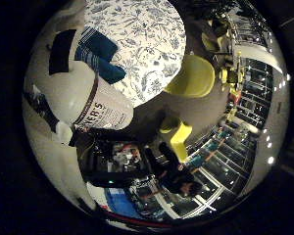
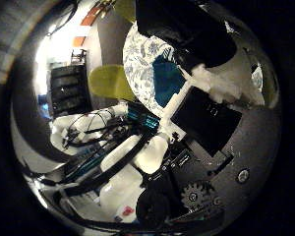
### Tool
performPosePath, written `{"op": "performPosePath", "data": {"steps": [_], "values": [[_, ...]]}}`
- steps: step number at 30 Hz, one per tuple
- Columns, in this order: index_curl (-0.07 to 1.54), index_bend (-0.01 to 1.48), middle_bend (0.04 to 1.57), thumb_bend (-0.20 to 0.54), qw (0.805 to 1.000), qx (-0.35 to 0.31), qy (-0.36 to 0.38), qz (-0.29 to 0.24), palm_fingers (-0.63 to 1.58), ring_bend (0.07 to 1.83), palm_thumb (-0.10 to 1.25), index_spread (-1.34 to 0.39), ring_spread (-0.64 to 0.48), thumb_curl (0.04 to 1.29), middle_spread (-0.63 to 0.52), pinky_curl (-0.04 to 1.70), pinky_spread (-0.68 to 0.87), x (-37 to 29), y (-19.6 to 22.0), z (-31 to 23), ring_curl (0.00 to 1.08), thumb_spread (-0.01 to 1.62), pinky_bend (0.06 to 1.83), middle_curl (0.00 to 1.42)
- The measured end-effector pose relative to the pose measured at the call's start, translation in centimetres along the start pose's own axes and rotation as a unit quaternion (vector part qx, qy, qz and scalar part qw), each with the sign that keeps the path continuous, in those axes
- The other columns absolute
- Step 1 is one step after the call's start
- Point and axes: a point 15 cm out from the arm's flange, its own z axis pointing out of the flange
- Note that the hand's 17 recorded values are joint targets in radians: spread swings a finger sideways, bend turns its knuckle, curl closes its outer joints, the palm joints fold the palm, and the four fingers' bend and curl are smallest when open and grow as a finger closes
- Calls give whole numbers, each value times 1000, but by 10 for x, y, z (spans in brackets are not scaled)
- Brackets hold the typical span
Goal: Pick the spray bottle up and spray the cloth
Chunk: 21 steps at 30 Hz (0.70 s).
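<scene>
A white spray bottle (image 1: 95, 105) with a printed label and a brown band fills much of the little finger side view, close against my palm. My right hand (image 2: 206, 118) is shut on it: a black and white finger (image 1: 63, 49) lies curled across the bottle's body. A dark blue cloth (image 1: 100, 56) with white stripes lies bunched on a round table with a blue floral tablecloth (image 1: 147, 39), beyond the bottle. In the thumb side view the cloth (image 2: 167, 81) shows between my fingers. The bottle's spray head is hidden.
Yellow-green chairs (image 1: 193, 76) (image 1: 179, 137) stand beside the table on a grey floor. A person in dark clothes (image 1: 179, 174) sits further off, next to cluttered equipment (image 1: 117, 156). Shelving and windows line the room's far side.
</scene>
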Motion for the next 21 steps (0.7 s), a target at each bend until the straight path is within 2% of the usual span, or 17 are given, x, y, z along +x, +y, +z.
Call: {"op": "performPosePath", "data": {"steps": [4, 12, 21], "values": [[712, 1178, 1363, -16, 1000, -28, 8, -7, 1204, 1469, 1046, -196, -153, 847, -69, 1257, -209, -11, 1, 18, 579, 869, 1024, 583], [712, 1178, 1363, -15, 993, -84, 77, -35, 1204, 1469, 1050, -196, -153, 836, -69, 1255, -210, -28, -5, 37, 579, 883, 1025, 584], [712, 1178, 1363, -15, 993, -75, 88, -41, 1204, 1469, 1051, -196, -153, 830, -69, 1255, -210, -30, -6, 36, 579, 884, 1025, 585]]}}
